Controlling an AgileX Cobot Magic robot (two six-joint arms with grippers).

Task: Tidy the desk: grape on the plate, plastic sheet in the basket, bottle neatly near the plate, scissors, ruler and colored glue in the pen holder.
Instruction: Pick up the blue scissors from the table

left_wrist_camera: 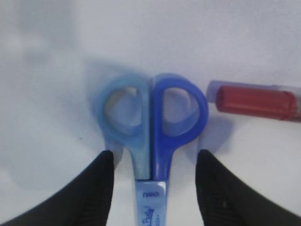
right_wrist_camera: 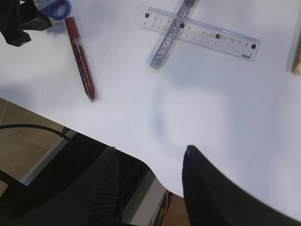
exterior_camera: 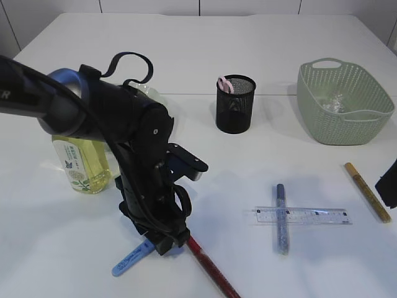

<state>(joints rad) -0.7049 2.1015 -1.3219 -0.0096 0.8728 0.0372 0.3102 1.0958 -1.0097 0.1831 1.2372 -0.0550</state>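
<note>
Blue scissors [left_wrist_camera: 150,113] lie flat on the white table, their tip showing under my left arm in the exterior view [exterior_camera: 133,257]. My left gripper [left_wrist_camera: 155,165] is open, one finger on each side of the scissors just below the handle rings; in the exterior view it [exterior_camera: 164,241] points down at them. A red glue pen [left_wrist_camera: 256,101] lies beside the handles. The clear ruler [exterior_camera: 304,215] lies across a blue glitter glue pen [exterior_camera: 281,217]. A gold glue pen [exterior_camera: 367,191] lies to the right. My right gripper [right_wrist_camera: 150,160] is open and empty above the table's front edge.
The black mesh pen holder [exterior_camera: 236,103] holds a pink item. The green basket [exterior_camera: 344,102] holds a clear plastic sheet [exterior_camera: 335,102]. A yellow bottle [exterior_camera: 80,164] stands at the left behind my left arm. A pale plate edge [exterior_camera: 147,93] shows behind the arm; the grape is hidden.
</note>
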